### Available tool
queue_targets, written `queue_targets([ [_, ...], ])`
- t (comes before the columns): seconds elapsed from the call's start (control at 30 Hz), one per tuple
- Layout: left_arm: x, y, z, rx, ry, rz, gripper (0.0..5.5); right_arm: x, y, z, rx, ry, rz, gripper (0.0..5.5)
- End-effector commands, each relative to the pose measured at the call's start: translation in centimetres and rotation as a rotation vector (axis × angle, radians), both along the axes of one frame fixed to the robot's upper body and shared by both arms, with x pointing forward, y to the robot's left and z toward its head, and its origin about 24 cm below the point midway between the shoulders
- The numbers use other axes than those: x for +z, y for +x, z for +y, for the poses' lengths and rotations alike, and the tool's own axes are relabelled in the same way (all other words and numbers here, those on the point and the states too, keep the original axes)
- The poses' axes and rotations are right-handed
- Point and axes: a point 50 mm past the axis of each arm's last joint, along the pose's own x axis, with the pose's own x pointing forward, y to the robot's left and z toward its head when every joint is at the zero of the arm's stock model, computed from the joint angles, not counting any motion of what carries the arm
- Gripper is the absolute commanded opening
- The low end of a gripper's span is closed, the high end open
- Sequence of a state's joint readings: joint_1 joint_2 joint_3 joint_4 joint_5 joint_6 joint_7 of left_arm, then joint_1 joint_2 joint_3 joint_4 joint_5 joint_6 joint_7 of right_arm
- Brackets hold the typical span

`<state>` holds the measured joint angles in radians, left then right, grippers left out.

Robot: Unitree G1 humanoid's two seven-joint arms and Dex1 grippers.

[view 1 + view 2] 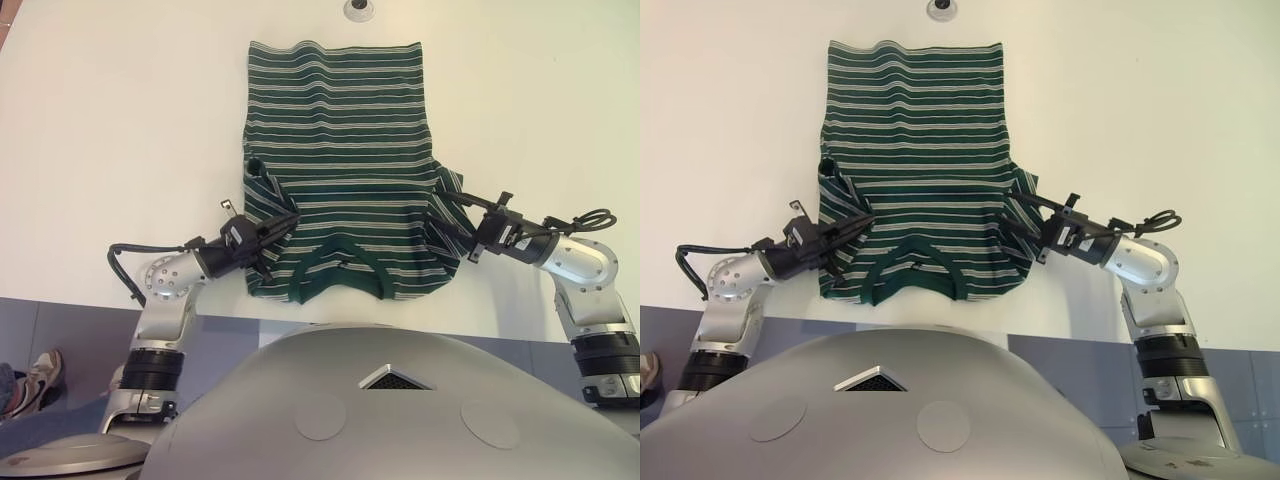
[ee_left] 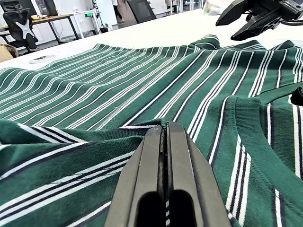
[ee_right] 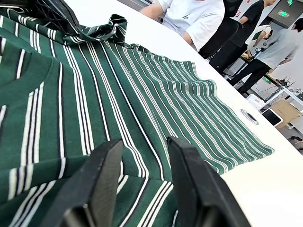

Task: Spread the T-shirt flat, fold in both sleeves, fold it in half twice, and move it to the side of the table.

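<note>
The T-shirt (image 1: 335, 110) lies on the table (image 1: 110, 130), collar nearest the robot, sleeves turned in. The left claw (image 1: 275, 226) is clenched on sleeve fabric; the right claw (image 1: 448, 200) is released at the opposite shoulder. The cloth is judged light and limp; best pinched at the edges.

Nothing legible stands on the T-shirt (image 1: 340, 150) or the table (image 1: 120, 120) (a small green lit sign (image 3: 284, 14) in the room behind is too far off to read).
</note>
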<state>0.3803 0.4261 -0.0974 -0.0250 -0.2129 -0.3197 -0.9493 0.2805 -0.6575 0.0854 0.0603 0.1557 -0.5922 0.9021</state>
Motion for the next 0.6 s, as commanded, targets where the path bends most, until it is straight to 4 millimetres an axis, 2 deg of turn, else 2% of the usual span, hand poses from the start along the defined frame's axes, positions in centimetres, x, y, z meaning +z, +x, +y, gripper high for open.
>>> queue_targets([
  [0.03, -0.26, 0.04, 0.46, -0.010, 0.025, 0.003, 0.03, 0.22, 0.08, 0.13, 0.005, 0.003, -0.002, 1.74],
  [0.3, -0.31, 0.18, 0.71, -0.021, 0.012, -0.012, 0.03, 0.32, 0.08, 0.24, 0.006, 0.004, -0.001, 1.74],
  [0.6, -0.21, -0.12, 0.78, -0.055, -0.027, -0.038, 1.57, 0.51, 0.27, 0.18, 0.000, 0.005, -0.002, 1.74],
])
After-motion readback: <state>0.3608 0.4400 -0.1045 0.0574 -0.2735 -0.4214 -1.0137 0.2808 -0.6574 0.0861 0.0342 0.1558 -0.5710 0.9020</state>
